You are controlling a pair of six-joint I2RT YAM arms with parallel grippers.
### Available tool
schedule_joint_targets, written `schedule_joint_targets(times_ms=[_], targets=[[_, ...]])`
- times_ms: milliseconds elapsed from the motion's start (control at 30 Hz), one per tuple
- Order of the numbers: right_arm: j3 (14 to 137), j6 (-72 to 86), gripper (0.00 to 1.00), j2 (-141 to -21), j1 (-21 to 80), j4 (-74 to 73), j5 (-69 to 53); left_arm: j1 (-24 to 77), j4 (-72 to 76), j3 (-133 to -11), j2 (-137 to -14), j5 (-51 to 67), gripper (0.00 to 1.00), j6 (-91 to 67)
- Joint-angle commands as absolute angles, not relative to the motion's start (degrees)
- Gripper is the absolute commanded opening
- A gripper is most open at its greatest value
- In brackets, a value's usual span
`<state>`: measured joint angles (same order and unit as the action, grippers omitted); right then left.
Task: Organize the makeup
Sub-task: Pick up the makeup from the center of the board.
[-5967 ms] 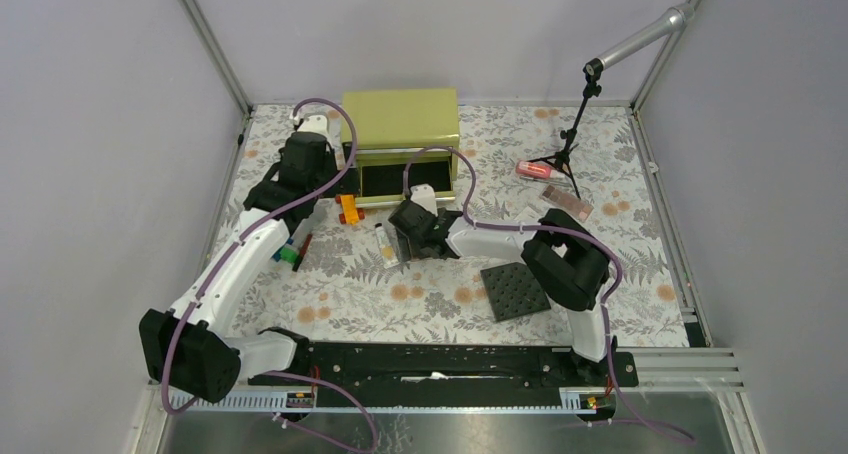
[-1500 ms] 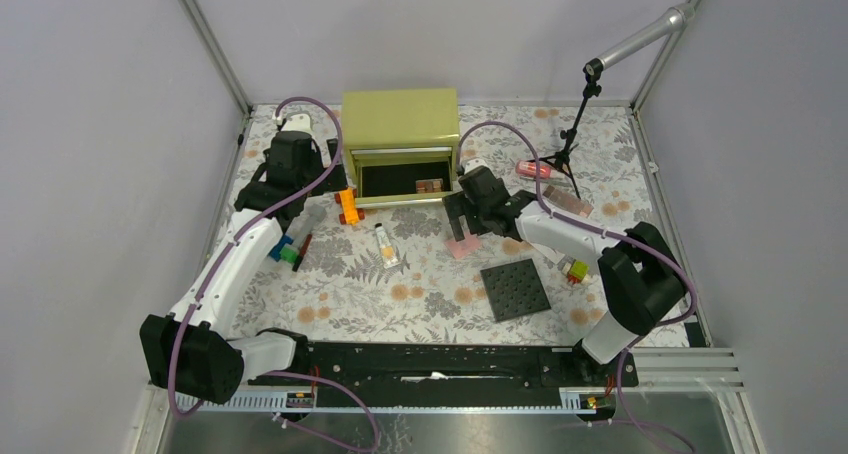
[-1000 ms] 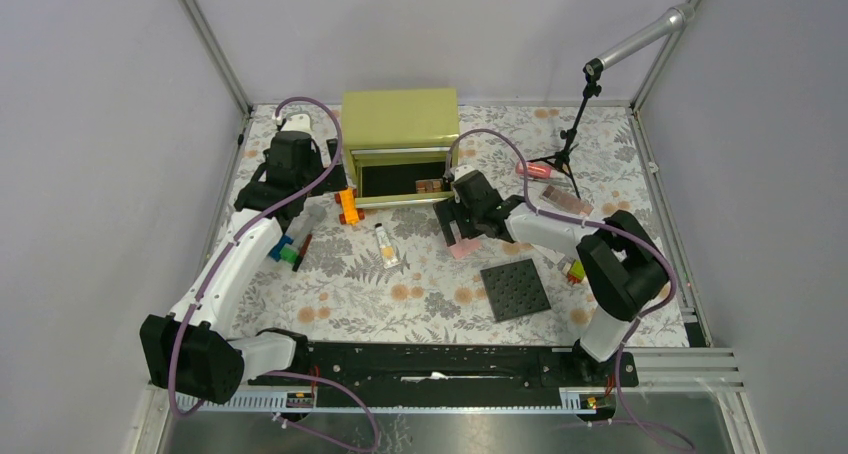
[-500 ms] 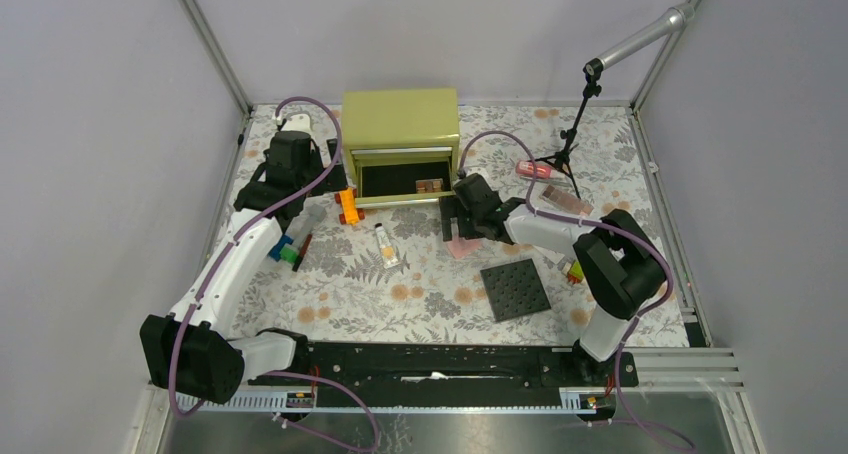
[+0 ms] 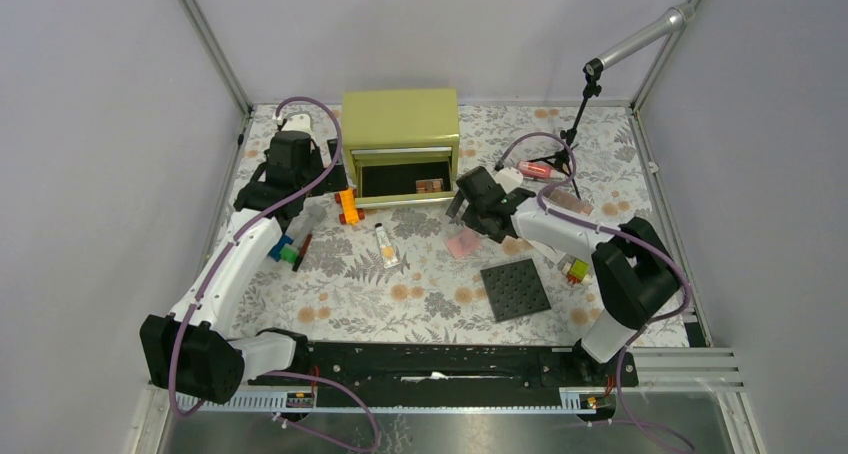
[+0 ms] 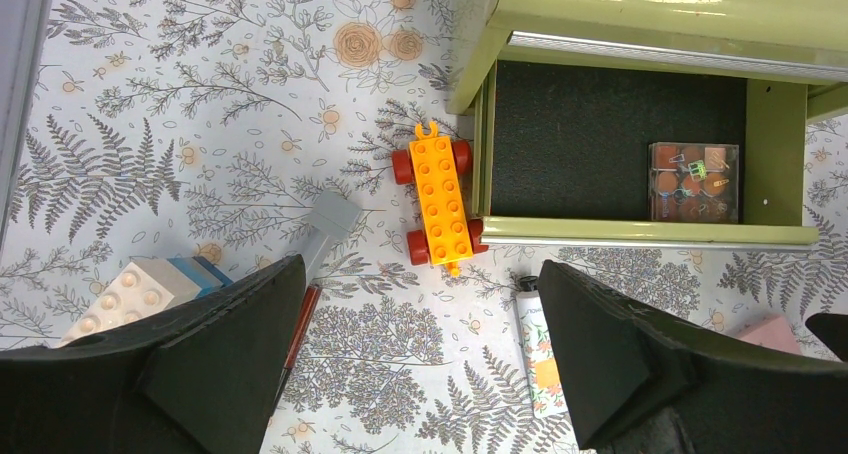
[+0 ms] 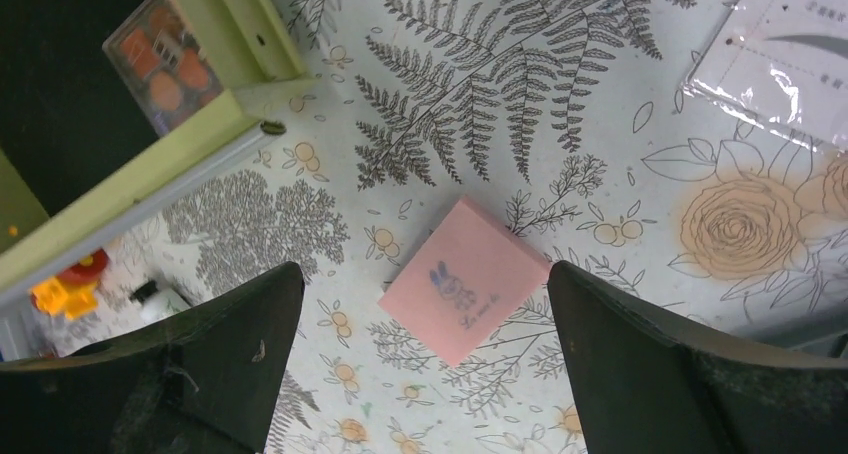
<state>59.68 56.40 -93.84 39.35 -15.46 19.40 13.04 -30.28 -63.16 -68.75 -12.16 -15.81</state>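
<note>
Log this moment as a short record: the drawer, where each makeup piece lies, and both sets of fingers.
drawer: open, dark liner
eyeshadow palette: inside drawer, right side
pink compact: flat on cloth, outside drawer
cream tube: on cloth, in front of drawer
toy car: at drawer's left front corner
left fingers: open, empty
right fingers: open, raised near pink compact, not gripping

(a) pink square compact (image 7: 465,294), shut, flat on the patterned surface (image 7: 560,94), bunny print on its lid. (b) cream tube (image 6: 540,359) with black cap, lying just before the open green drawer (image 6: 640,231). (c) palette (image 6: 694,182) of orange-brown pans, flat at the drawer's right end. (d) pink-red tube (image 5: 535,170), lying farther right.
</note>
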Motion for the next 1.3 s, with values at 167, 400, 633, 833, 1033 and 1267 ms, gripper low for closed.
schedule_joint_targets(times_ms=[167, 400, 633, 833, 1033, 1267], targets=[[76.08, 71.71, 1.00, -106.14, 40.74, -38.99, 21.21, 12.57, -27.77, -63.09, -68.38, -11.25, 0.99, -14.85], [74.49, 75.01, 1.00, -107.88, 40.87, -38.73, 17.77, 12.57, -27.77, -63.03, -68.11, -11.07, 0.99, -14.85], [74.44, 75.12, 0.97, -109.73, 40.91, -38.71, 17.01, 12.57, -27.77, -63.09, -67.98, -11.07, 0.99, -14.79], [75.75, 74.23, 0.85, -112.48, 40.92, -39.15, 17.98, 12.57, -27.77, -63.07, -67.87, -11.10, 0.99, -14.77], [74.78, 73.90, 0.73, -113.31, 40.88, -39.71, 20.98, 12.57, -27.77, -63.01, -67.70, -11.24, 0.99, -14.77], [75.55, 71.99, 0.43, -113.63, 40.93, -39.81, 22.24, 12.48, -27.77, -63.02, -67.81, -11.33, 0.99, -14.77]])
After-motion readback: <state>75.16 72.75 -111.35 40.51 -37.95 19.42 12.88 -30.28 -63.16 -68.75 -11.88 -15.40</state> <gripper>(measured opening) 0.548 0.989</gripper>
